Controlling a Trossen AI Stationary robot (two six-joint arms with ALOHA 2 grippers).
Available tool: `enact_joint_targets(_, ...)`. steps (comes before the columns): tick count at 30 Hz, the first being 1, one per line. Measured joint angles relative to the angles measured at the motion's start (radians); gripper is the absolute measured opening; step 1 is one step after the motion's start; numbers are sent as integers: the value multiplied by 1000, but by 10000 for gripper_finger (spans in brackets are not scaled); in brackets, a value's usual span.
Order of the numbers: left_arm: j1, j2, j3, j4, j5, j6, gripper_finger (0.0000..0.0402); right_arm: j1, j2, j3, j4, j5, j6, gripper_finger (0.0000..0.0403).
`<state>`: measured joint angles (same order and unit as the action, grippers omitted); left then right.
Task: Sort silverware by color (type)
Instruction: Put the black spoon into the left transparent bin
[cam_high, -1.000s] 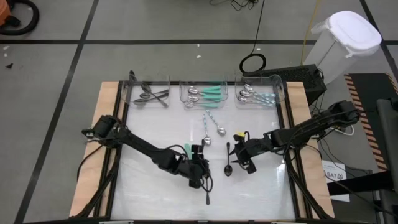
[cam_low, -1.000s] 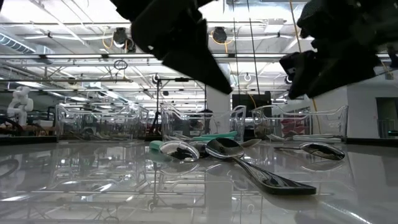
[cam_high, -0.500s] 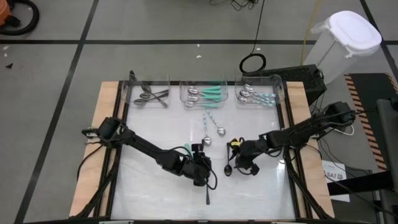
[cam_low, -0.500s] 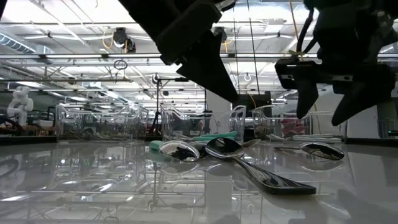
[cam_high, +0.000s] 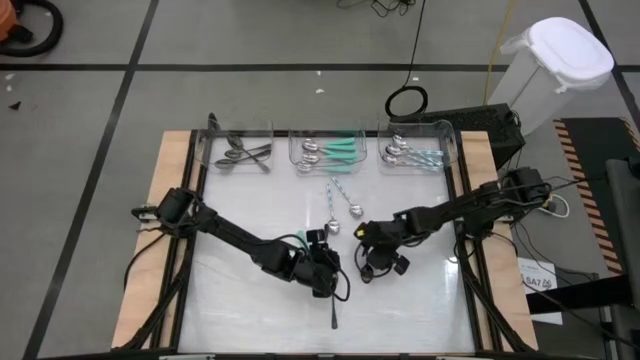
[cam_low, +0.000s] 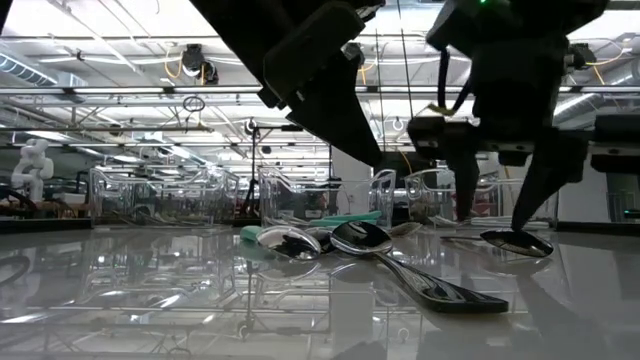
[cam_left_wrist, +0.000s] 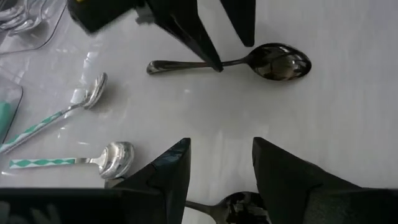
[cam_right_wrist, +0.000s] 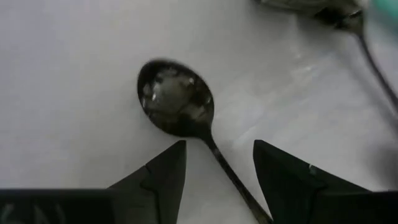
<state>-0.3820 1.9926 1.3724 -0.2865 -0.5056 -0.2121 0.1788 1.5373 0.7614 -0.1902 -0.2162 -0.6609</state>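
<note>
Right wrist view: right gripper (cam_right_wrist: 216, 163), fingers parted and empty, straddles the dark spoon's (cam_right_wrist: 177, 99) handle mid-table, apparently lined up for pickup; left gripper (cam_high: 322, 272), also parted, hovers over another dark spoon (cam_left_wrist: 227, 208)

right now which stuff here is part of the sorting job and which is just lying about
Job:
dark spoon under the right pincer
dark spoon by the left pincer
patterned-handled spoons mid-table
sorted spoons in the bins

Lying about:
white container
cable ring
</note>
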Motion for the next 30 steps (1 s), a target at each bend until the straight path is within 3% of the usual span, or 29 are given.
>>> enact_joint_targets(9,1,0,0,-1,0,17,173,-9,100,69,-88,2,-60,167)
enact_joint_targets(20,1,0,0,3,-2,-16,173,-15,134,105,-178,-12,-28,14)
enact_joint_targets(30,1,0,0,8,-2,-19,173,-7,27,100,-205,39,131,8)
